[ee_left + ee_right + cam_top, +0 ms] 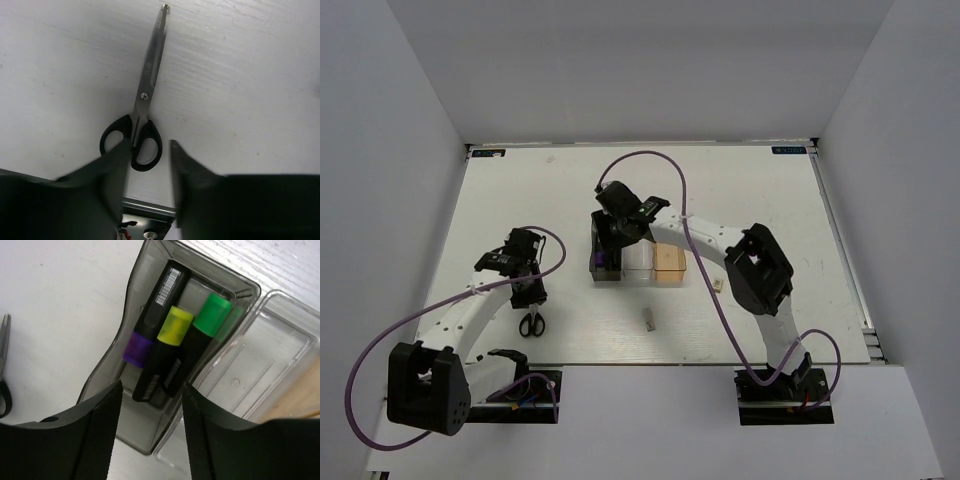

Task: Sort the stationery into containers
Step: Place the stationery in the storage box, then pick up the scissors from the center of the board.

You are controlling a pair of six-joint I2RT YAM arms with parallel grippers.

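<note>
Black-handled scissors (141, 102) lie closed on the white table, also in the top view (531, 322). My left gripper (148, 146) is open and empty, just over their handles; its left finger hides part of one ring. Three black highlighters, capped purple (137, 349), yellow (175, 325) and green (212, 315), lie in the dark smoky bin (107, 367). My right gripper (151, 389) is open and empty above that bin (605, 268). The clear bin (638, 262) and the orange-tan bin (669, 265) stand to its right. A grey eraser (648, 320) and a beige eraser (717, 286) lie on the table.
White walls close the table on three sides. The arms' base plates (520, 392) sit at the near edge, one showing under my left gripper (145, 220). Purple cables loop over both arms. The clear bin (250, 365) holds nothing visible.
</note>
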